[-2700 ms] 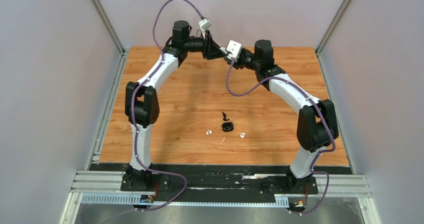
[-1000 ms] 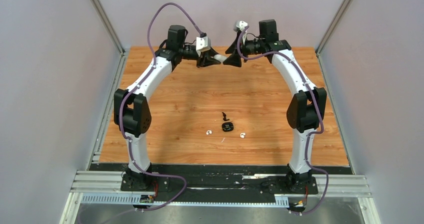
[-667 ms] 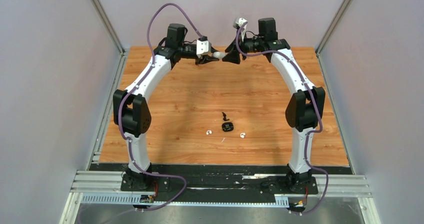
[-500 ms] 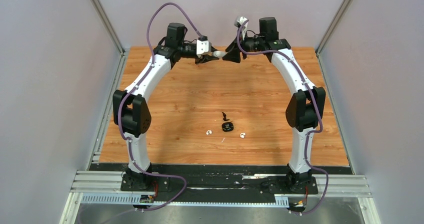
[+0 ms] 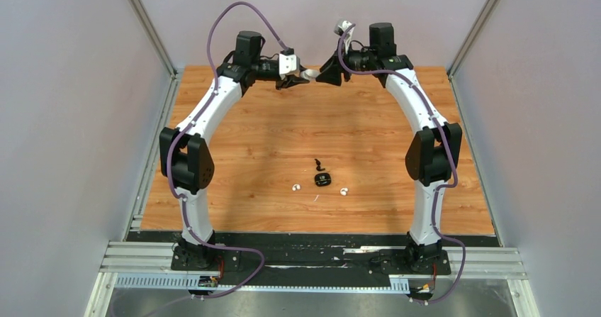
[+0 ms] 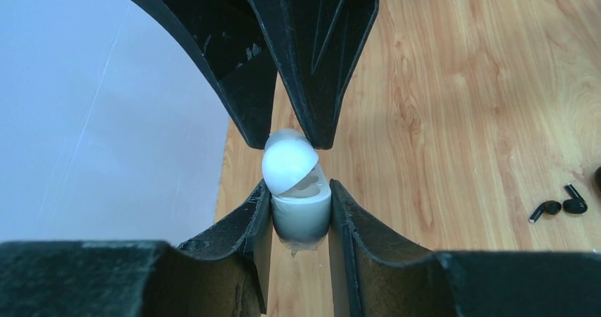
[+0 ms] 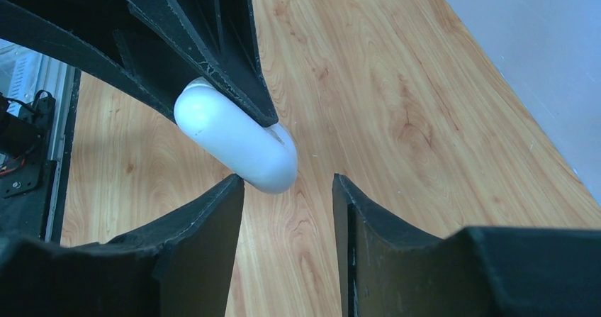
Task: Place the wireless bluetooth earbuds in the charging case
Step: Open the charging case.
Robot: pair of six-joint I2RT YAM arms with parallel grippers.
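My left gripper [image 5: 303, 79] is shut on a white charging case [image 6: 301, 214], held high over the far edge of the table. Its rounded lid [image 6: 287, 162] stands partly open. My right gripper [image 5: 324, 76] faces it, open; one of its fingertips [image 7: 230, 189] touches the case's end [image 7: 241, 140], and nothing sits between its jaws. Two white earbuds [image 5: 296, 187] [image 5: 344, 191] and two black earbuds [image 5: 319, 165] lie on the table's near middle, far from both grippers. Black earbud pieces [image 6: 560, 205] show at the right edge of the left wrist view.
A small black charging case [image 5: 322, 180] lies between the white earbuds. The wooden table [image 5: 248, 154] is walled by grey panels left, right and behind. Purple cables loop above both wrists.
Both wrists have turned since 2.7 s ago; the right wrist has turned to face the left one. In the last second the grippers crept slightly higher.
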